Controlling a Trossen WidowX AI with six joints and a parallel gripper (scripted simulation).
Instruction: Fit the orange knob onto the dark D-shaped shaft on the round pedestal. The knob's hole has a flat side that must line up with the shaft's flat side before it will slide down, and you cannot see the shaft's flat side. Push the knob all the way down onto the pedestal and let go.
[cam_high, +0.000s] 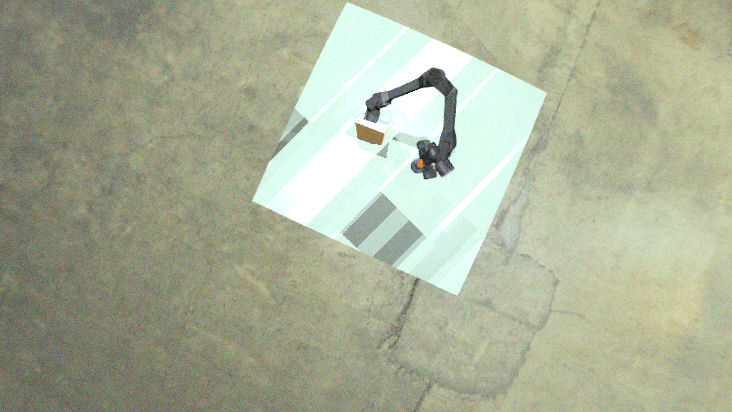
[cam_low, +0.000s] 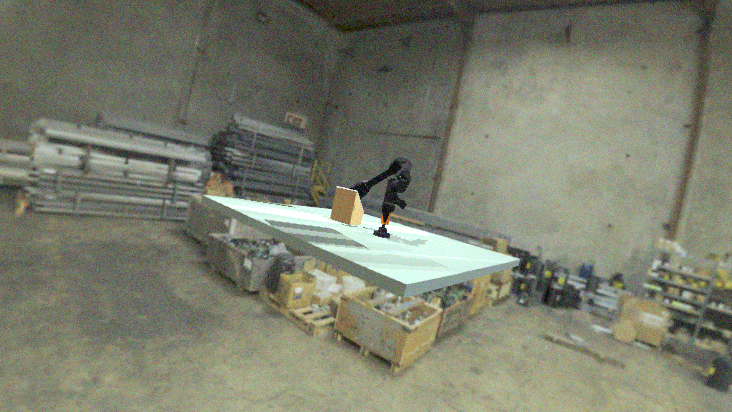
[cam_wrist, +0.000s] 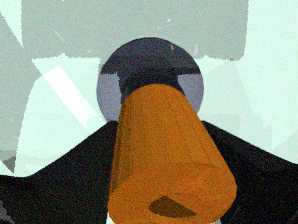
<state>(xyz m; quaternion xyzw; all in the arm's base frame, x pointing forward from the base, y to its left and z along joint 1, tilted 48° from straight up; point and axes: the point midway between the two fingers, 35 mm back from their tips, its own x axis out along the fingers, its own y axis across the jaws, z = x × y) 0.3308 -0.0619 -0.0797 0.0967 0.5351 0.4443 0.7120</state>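
Observation:
The orange knob (cam_high: 420, 162) (cam_low: 386, 220) (cam_wrist: 160, 135) is held between the fingers of my gripper (cam_wrist: 157, 128), which is shut on it. The round pedestal (cam_high: 414, 168) (cam_low: 381, 234) (cam_wrist: 108, 95) stands on the table below the knob. The dark shaft (cam_low: 383, 226) (cam_wrist: 150, 79) shows between the knob's lower end and the pedestal, so the knob is not down on the pedestal. In the wrist view the knob's lower end overlaps the shaft. Whether it touches the shaft's top, and how the flat sides lie, is hidden.
A wooden block (cam_high: 370, 134) (cam_low: 346, 205) with a sloped face stands on the pale table (cam_high: 491, 127) (cam_low: 461, 258), beside the arm's base. The arm arches from there over to the pedestal. Grey shadows and bright bands lie across the table top.

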